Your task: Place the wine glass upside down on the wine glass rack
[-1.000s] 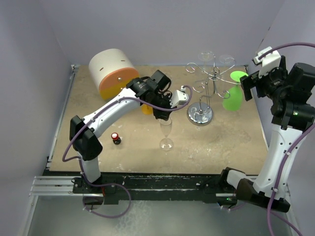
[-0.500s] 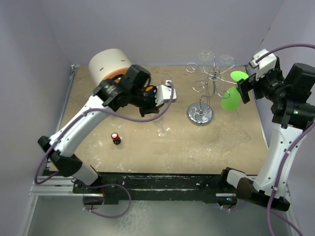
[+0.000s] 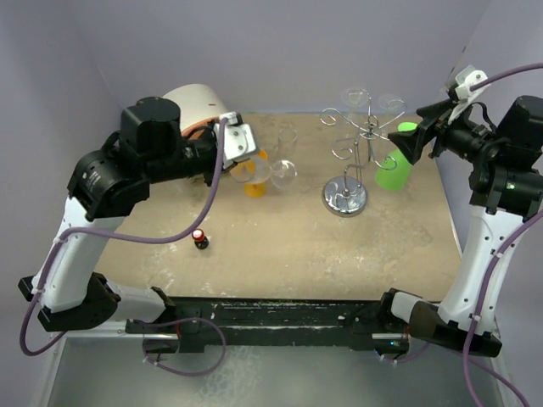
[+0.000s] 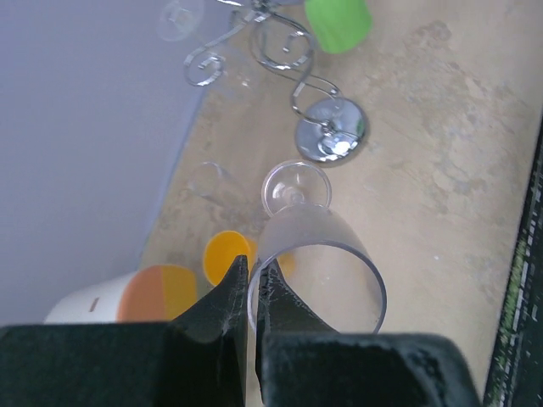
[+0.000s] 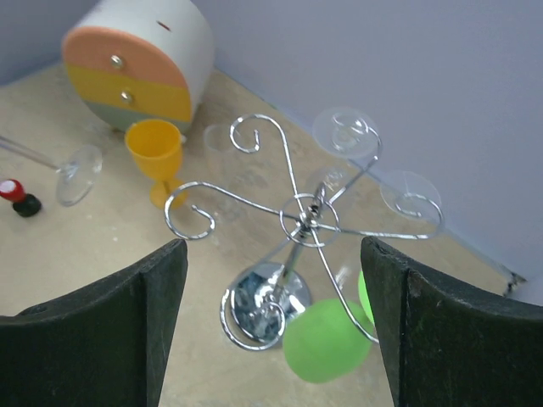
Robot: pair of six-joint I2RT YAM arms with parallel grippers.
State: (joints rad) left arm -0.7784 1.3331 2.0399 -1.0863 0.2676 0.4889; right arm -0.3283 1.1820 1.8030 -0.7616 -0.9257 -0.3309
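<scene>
The left hand (image 4: 252,281) is pinched tight on the wall of the wine glass (image 4: 318,254) at its rim, one finger inside the bowl and one outside. It holds the glass off the bench (image 3: 280,246), above a yellow goblet (image 3: 254,184). The glass lies about level (neither upright nor upended), rim at the hand and foot pointing away to the right, straight toward the wine glass rack (image 3: 356,140).

The rack stands on its chrome base further right, well apart from the foot. Its nearer left curls look free, and that gap and that axis decide the move: the foot probably has to tip upward before the stem can slide into a curl. Beyond the rack the right hand (image 3: 416,140) hovers wide open and empty — nearer the rack, but carrying nothing.
</scene>
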